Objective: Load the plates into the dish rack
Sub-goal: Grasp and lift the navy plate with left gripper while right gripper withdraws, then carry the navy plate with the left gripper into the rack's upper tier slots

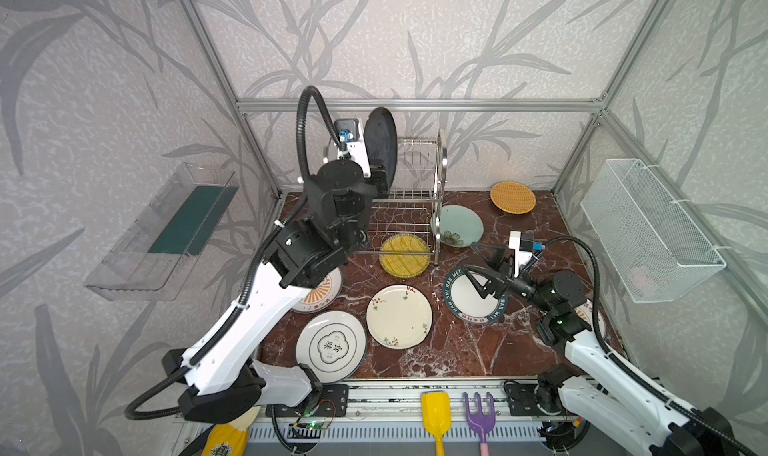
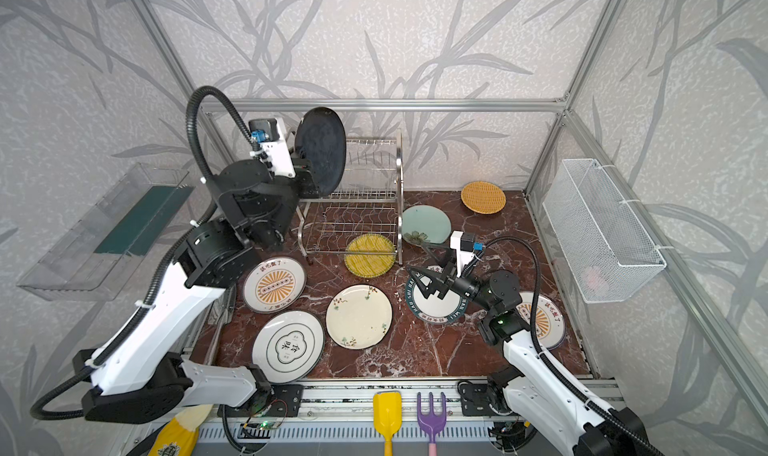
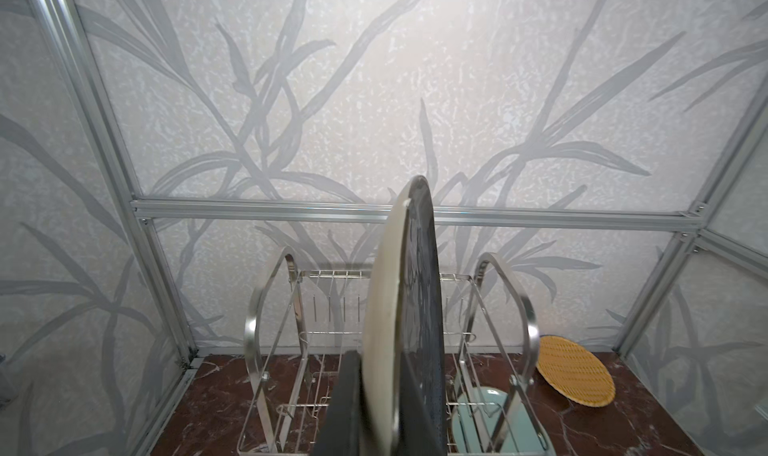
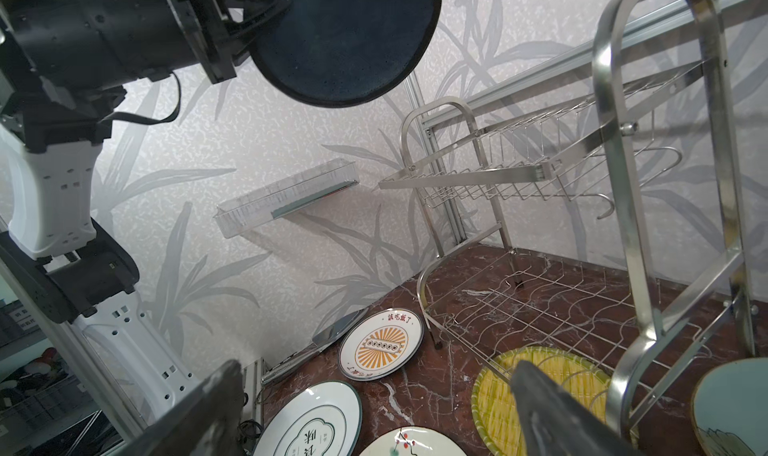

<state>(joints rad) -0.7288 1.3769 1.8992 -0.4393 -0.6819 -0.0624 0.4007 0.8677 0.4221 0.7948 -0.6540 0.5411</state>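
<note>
Left fingers (image 3: 345, 408): pinching the black plate (image 1: 380, 142) by its rim, on edge, raised beside the upper tier of the dish rack (image 1: 419, 171).
Right fingers (image 4: 548, 416): spread wide, hovering over the teal-rimmed white plate (image 1: 473, 308).
Counter (image 1: 457, 350): yellow striped plate (image 1: 405, 263) partly under the rack's lower wires; pale teal plate (image 1: 461, 225) just beside its right frame.
Obstruction: left arm (image 1: 257, 321) covers the rack's left frame in a top view.
</note>
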